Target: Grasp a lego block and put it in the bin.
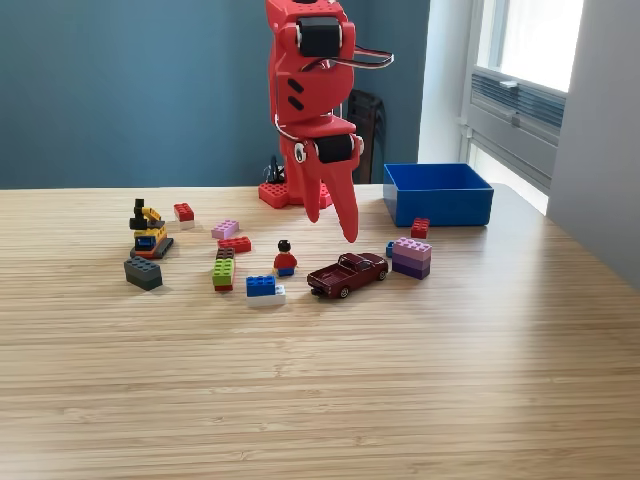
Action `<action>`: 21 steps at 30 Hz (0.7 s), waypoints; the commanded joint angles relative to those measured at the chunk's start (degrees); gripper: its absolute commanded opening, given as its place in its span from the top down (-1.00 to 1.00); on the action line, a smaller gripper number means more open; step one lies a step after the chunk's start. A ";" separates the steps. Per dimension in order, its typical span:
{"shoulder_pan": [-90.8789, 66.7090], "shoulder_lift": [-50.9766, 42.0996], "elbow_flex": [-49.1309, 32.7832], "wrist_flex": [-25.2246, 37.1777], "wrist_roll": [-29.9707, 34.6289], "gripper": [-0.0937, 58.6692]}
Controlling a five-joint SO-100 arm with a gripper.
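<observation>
- We see the red claw [333, 215] hanging above the table [400, 380] — fingers parted, gripping nothing.
- The blue bin [438, 194] sits on the exterior view's right.
- Blocks lie scattered — a toy car [347, 273] among them.

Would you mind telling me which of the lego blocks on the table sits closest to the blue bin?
The small red block, lying just in front of the blue bin. The other red blocks lie far off toward the exterior view's left, and the purple stack sits nearer the camera.

Wall [130, 90]: dark teal, plain.
Window [535, 40]: exterior view's right, white frame, bright daylight.
Table [320, 380]: light wood grain, wide.
Chair [365, 115]: dark, behind table.
</observation>
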 commanded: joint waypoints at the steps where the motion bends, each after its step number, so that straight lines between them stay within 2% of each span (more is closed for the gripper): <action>1: -0.26 -2.29 -5.80 -0.18 -0.18 -0.47; 15: -3.78 -15.21 -14.15 -2.20 2.55 -0.44; 21: -6.33 -20.30 -19.07 -2.20 6.42 -0.36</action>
